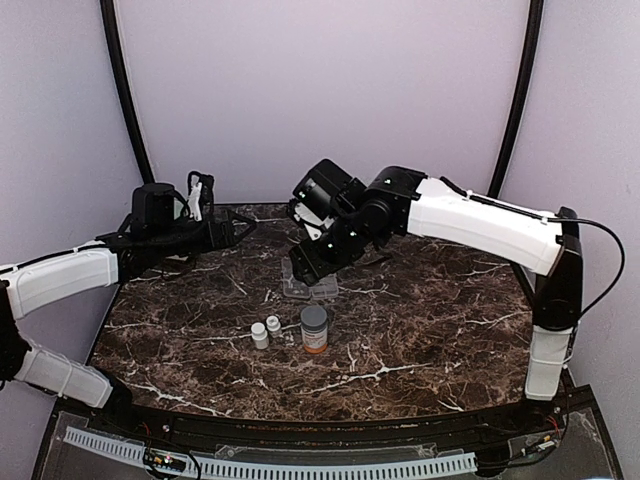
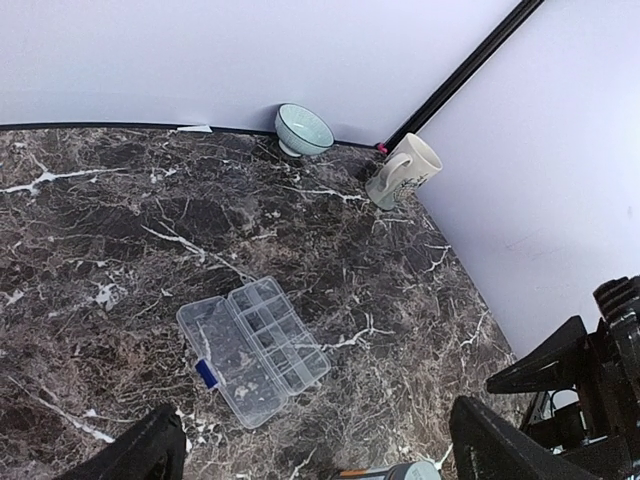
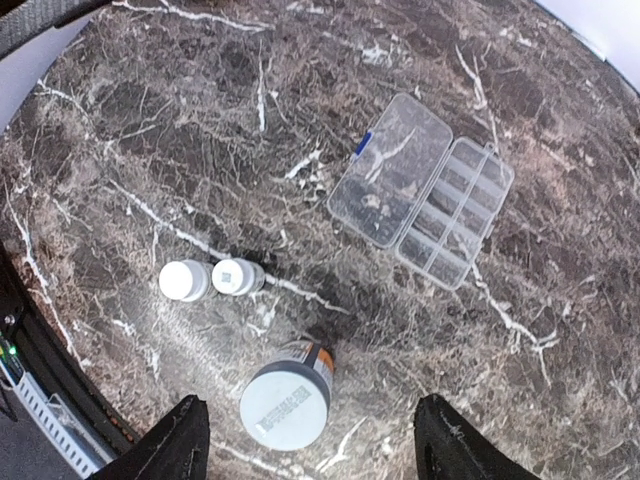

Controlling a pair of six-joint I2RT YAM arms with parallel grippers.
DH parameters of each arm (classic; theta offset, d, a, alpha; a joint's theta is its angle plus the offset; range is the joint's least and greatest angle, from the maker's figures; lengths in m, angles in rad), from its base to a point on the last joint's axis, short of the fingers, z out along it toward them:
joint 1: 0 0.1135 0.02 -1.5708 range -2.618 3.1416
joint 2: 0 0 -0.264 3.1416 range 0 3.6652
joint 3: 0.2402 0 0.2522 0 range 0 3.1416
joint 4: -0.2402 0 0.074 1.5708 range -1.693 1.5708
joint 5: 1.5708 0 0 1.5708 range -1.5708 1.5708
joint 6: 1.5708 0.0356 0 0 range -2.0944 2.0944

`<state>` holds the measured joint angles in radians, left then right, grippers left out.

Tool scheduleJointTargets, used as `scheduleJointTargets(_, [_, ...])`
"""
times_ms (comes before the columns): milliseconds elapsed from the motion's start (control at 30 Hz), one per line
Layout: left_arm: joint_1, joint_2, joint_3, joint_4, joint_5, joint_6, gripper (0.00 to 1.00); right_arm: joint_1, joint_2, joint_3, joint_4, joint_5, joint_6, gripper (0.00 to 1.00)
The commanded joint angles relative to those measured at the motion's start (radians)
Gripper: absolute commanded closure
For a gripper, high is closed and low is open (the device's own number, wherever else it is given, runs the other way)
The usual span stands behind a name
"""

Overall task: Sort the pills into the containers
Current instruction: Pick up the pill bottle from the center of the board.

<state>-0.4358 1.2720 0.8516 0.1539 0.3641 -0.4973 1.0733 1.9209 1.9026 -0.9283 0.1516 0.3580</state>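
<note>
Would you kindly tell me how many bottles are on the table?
3: a small white bottle, a second white bottle right beside it, and a grey-capped orange bottle to their right. None seem hidden.

Top view: pill box [image 1: 312, 290] partly hidden behind right gripper [image 1: 303, 272], compartments unreadable there. Pills too small to tell in any view; pale specks in the box can't be told from table [image 3: 150, 150] veins. Left wrist: left gripper [image 2: 320, 455] fingers [image 2: 140, 455] cut off at bottom edge; orange bottle [image 2: 405, 471] cropped too, only a sliver shows. Right wrist: fingertips cropped at bottom edge.
</note>
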Motion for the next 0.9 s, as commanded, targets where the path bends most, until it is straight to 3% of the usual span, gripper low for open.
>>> scheduleJointTargets(0, [0.0,-0.045,0.017,-0.06,-0.02,0.035,0.06,0.011,0.062,0.182,-0.268,-0.053,0.068,0.29])
scheduleJointTargets(300, [0.0,-0.061,0.024,-0.103,-0.042,0.046,0.06,0.066,0.133,0.231,-0.361,-0.062,0.119,0.28])
scheduleJointTargets(867, [0.001,-0.072,0.01,-0.09,-0.042,0.039,0.05,0.068,0.195,0.139,-0.302,-0.094,0.115,0.28])
